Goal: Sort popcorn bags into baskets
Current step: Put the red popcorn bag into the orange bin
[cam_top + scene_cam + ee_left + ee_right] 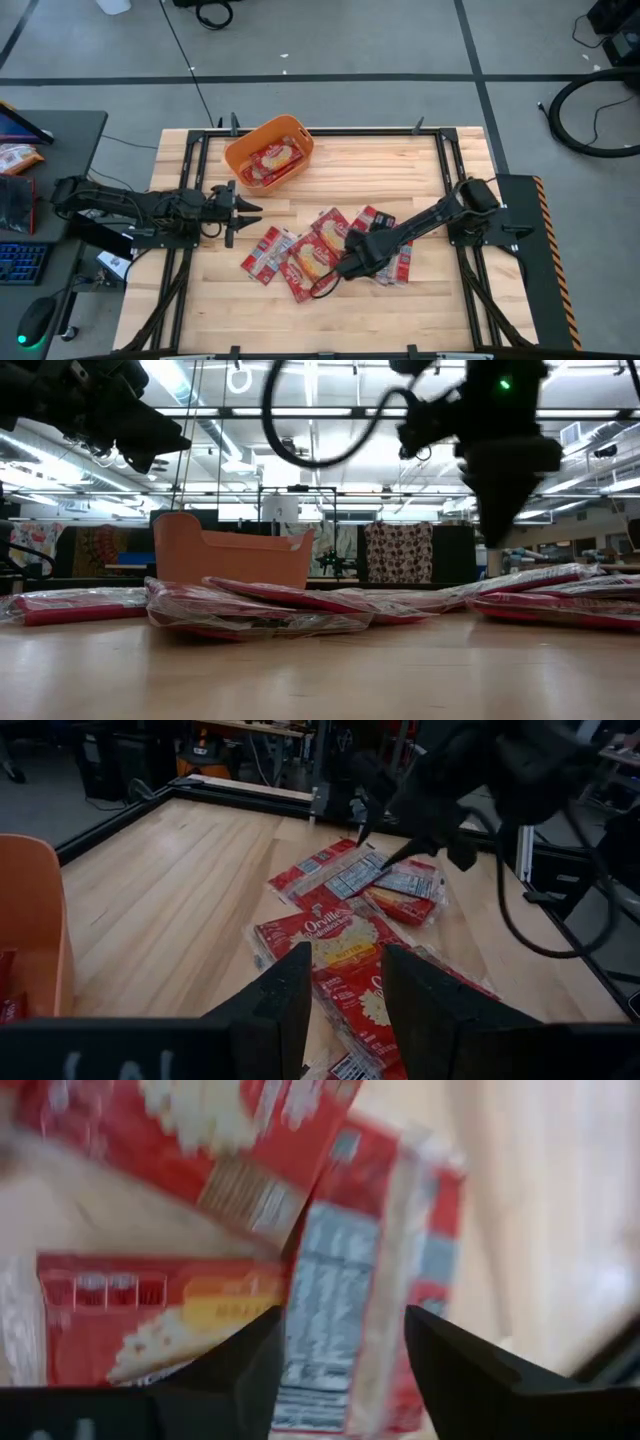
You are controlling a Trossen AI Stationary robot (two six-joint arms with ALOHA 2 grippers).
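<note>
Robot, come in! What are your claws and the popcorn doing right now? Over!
Right gripper open, low over popcorn bags. Left gripper open, empty, beside orange basket. Nothing blocking.

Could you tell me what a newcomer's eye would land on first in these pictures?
Most likely the heap of red popcorn bags spread over the middle of the wooden table, with the right gripper, fingers apart, hanging close above them. Next comes the orange basket at the table's far edge, already holding bags, and the open left gripper waiting near it.
</note>
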